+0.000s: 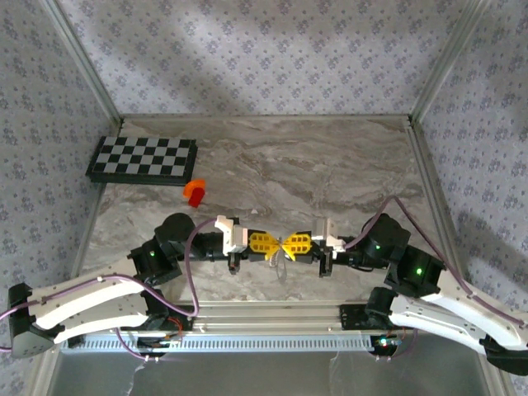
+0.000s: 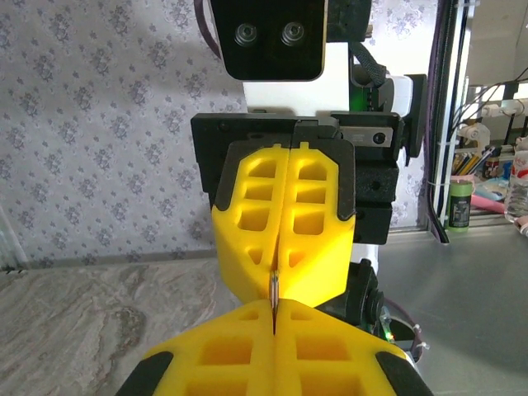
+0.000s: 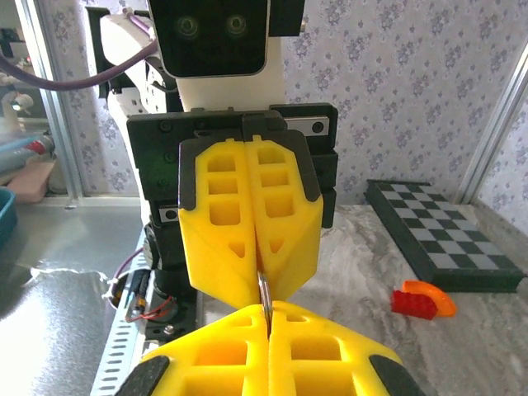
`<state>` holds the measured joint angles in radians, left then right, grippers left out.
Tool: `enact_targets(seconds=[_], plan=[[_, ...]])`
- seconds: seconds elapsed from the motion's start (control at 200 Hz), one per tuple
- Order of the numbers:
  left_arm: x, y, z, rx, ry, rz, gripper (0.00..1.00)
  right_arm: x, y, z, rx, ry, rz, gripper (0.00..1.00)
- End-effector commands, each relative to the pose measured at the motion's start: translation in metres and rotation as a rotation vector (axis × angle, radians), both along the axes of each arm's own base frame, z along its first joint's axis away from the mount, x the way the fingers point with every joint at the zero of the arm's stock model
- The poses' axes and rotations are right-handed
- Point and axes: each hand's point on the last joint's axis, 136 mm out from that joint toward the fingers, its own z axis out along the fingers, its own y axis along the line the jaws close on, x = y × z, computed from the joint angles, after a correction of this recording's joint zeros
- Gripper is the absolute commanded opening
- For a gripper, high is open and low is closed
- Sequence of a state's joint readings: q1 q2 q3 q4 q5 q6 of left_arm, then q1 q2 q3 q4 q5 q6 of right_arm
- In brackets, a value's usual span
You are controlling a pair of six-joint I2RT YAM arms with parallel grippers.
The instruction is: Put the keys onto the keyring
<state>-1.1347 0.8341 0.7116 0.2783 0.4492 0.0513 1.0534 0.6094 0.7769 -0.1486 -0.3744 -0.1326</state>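
Observation:
My two yellow grippers meet tip to tip above the near middle of the marble table. The left gripper (image 1: 268, 244) (image 2: 274, 305) is shut. The right gripper (image 1: 290, 245) (image 3: 268, 308) faces it and is shut too. Between their touching tips a thin silvery keyring (image 3: 265, 290) (image 2: 274, 285) shows edge-on, pinched in both pairs of jaws. Most of the ring hangs below the yellow fingers. The keys are hidden.
A black-and-white checkerboard (image 1: 142, 158) (image 3: 445, 235) lies at the far left of the table. An orange-red block (image 1: 195, 192) (image 3: 422, 300) sits just in front of it. Metal frame posts and patterned walls close in the table's sides and back.

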Motion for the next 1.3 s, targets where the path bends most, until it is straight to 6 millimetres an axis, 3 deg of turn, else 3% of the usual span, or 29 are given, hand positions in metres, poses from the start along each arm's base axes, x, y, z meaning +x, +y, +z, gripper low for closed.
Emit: enact_targets(seconds=[0.0,0.115,0.28,0.48,0.84,1.064,1.144,1.219,1.294], plan=[[-0.006,0.003,0.027,-0.043,-0.031,-0.017,0.00,0.004,0.000,0.005,-0.005,-0.013,-0.021,0.00],[0.009,0.004,0.013,0.056,-0.024,0.077,0.00,0.009,-0.004,0.002,-0.039,-0.018,-0.056,0.00],[0.031,0.009,-0.012,0.239,-0.025,0.203,0.21,0.022,-0.005,-0.008,-0.129,-0.009,-0.123,0.00],[0.032,0.008,-0.024,0.336,-0.020,0.198,0.22,0.029,0.005,-0.021,-0.206,0.021,-0.139,0.00],[0.036,0.011,-0.043,0.417,-0.007,0.218,0.24,0.034,0.010,-0.025,-0.258,0.020,-0.154,0.00],[0.037,0.009,-0.042,0.401,-0.013,0.220,0.18,0.028,0.017,-0.027,-0.265,0.019,-0.113,0.00],[0.036,0.008,-0.040,0.390,-0.016,0.213,0.13,0.024,0.018,-0.028,-0.267,0.021,-0.096,0.00],[0.034,0.007,-0.039,0.383,-0.017,0.203,0.00,0.022,0.019,-0.029,-0.267,0.022,-0.086,0.00],[0.033,0.007,-0.038,0.377,-0.015,0.193,0.00,0.021,0.019,-0.028,-0.261,0.018,-0.082,0.00]])
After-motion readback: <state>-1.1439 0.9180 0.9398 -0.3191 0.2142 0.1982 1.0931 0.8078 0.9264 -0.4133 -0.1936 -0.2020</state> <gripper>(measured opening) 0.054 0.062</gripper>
